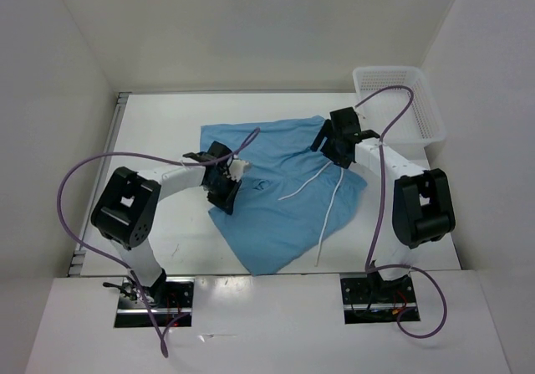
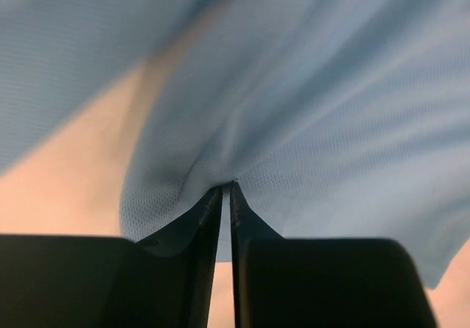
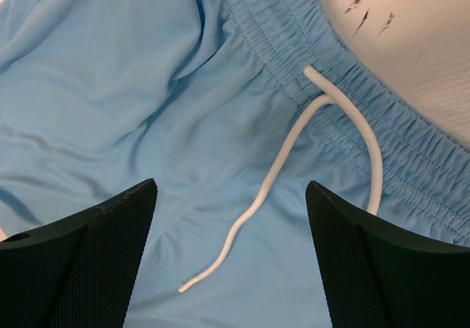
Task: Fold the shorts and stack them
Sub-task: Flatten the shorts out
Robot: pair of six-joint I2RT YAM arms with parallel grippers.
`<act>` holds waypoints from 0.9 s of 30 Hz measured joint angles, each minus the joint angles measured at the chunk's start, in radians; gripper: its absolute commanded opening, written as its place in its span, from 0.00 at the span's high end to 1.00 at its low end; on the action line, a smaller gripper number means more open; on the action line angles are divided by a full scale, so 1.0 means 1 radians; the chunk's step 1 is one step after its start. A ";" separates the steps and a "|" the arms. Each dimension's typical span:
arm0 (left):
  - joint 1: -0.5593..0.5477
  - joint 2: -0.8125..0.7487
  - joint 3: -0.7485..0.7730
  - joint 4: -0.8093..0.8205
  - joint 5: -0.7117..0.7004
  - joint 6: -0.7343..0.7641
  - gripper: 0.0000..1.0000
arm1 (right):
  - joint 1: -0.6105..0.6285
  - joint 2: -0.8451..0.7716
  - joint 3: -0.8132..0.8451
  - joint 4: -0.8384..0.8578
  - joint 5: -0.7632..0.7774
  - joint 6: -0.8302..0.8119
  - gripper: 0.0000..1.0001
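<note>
The light blue shorts (image 1: 284,194) lie spread on the white table, with the white drawstring (image 1: 328,202) trailing across them toward the near edge. My left gripper (image 1: 224,183) is at the shorts' left edge, shut on a pinch of the fabric (image 2: 308,108), which bunches at the closed fingertips (image 2: 229,188). My right gripper (image 1: 336,144) hangs open above the waistband (image 3: 352,93) at the far right. The drawstring (image 3: 272,181) runs between its fingers (image 3: 95,240) without touching them.
A white mesh basket (image 1: 399,106) stands at the far right corner, just beyond the right arm. White walls close in the table on the left, back and right. Purple cables loop over both arms.
</note>
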 measured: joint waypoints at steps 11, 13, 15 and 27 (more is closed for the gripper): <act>0.165 0.100 0.145 -0.007 -0.044 0.002 0.77 | 0.000 0.031 0.003 0.002 -0.006 0.000 0.13; 0.227 0.100 0.151 0.011 -0.064 0.004 0.72 | 0.000 0.049 0.009 0.000 -0.009 0.000 0.13; 0.270 0.101 0.156 0.028 -0.072 0.006 0.69 | 0.000 0.073 0.033 -0.001 -0.008 0.000 0.13; 0.377 0.085 0.267 0.010 -0.124 0.032 0.05 | 0.000 0.260 0.367 -0.021 0.035 -0.042 0.09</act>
